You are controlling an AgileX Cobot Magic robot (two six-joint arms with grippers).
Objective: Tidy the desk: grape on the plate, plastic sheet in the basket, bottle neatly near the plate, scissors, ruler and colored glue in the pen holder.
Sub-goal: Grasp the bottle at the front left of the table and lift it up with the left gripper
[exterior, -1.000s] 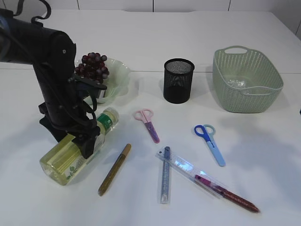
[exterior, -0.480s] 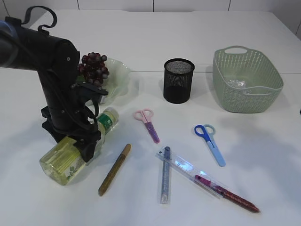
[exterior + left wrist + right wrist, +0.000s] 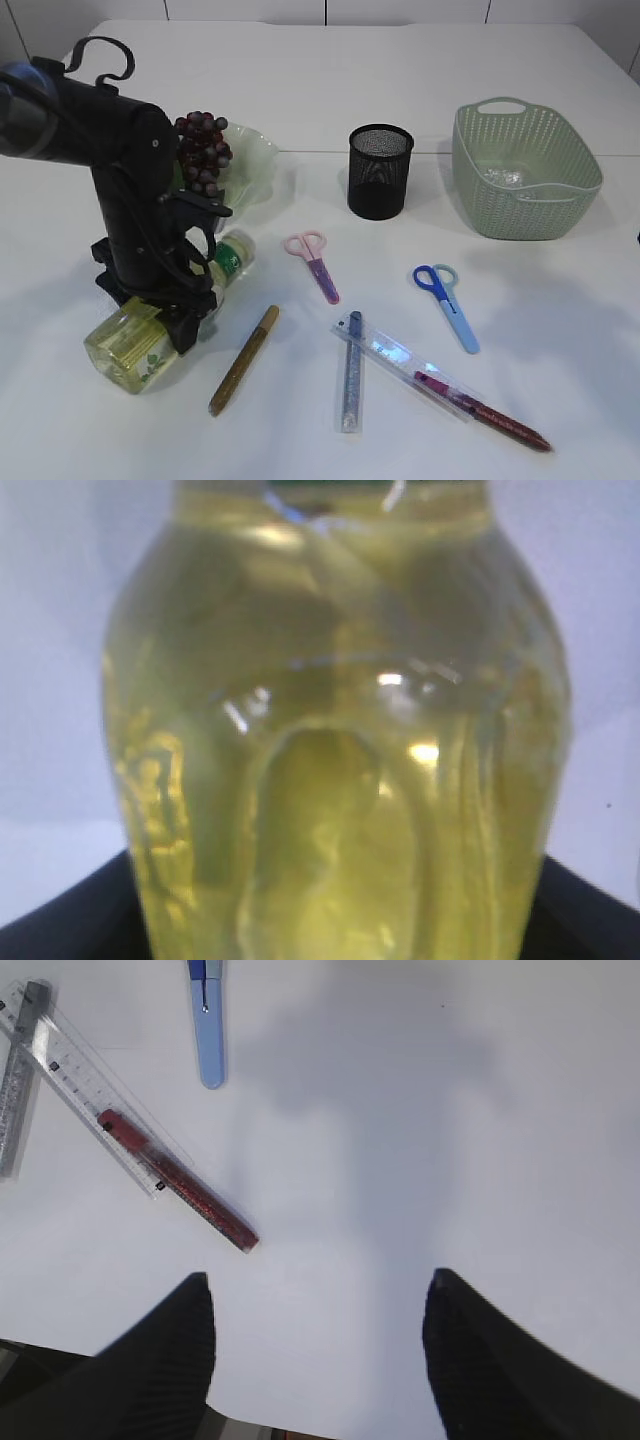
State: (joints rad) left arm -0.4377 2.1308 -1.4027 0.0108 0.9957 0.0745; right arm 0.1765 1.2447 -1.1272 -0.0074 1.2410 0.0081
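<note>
— What's on the white table (image 3: 560, 360)?
— A bottle (image 3: 135, 340), plate (image 3: 255, 160), pen holder (image 3: 380, 172), basket (image 3: 525, 170), two scissors (image 3: 314, 262) (image 3: 447, 302), a ruler (image 3: 400, 362), glue sticks (image 3: 243, 360).

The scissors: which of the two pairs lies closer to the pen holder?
The pink scissors, lying just in front and to the left of the black mesh pen holder. The blue scissors lie farther toward the front right.

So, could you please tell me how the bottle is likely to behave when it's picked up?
The bottle lies on its side and looks squarish, so it is unlikely to roll if nudged. It seems nearly full of yellow liquid, so probably heavy for its size. Its glossy plastic could be slippery.
</note>
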